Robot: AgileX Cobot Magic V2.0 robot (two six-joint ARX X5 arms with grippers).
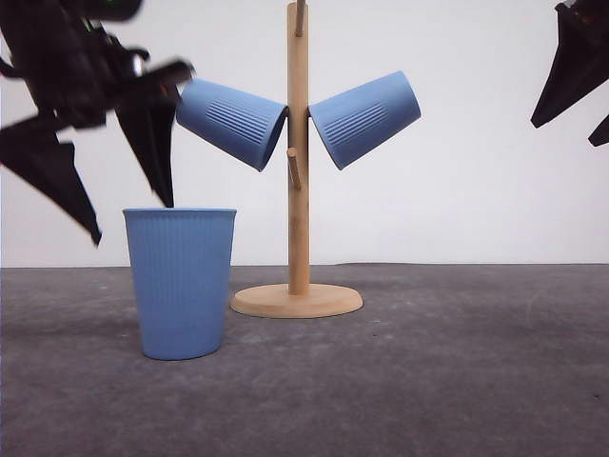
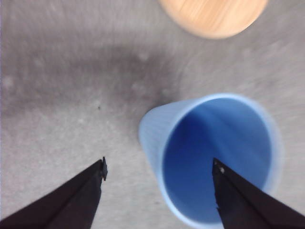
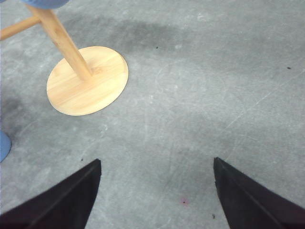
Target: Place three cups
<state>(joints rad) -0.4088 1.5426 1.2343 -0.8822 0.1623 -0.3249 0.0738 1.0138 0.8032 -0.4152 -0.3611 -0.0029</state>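
You have three light-blue ribbed plastic cups, tapered and without handles. One cup (image 1: 180, 282) stands upright on the grey worktop (image 1: 457, 381), mouth up, just left of the wooden peg stand's round base (image 1: 296, 301) and slightly nearer the camera; from the left wrist view you look down into its open, empty mouth (image 2: 217, 157). The left hung cup (image 1: 231, 122) sits on a peg on the left of the stand's post (image 1: 298, 190), mouth toward the post, base tilted up and outward. The right hung cup (image 1: 365, 118) mirrors it on the right side at about the same height, mouth to the post, base pointing up and right.
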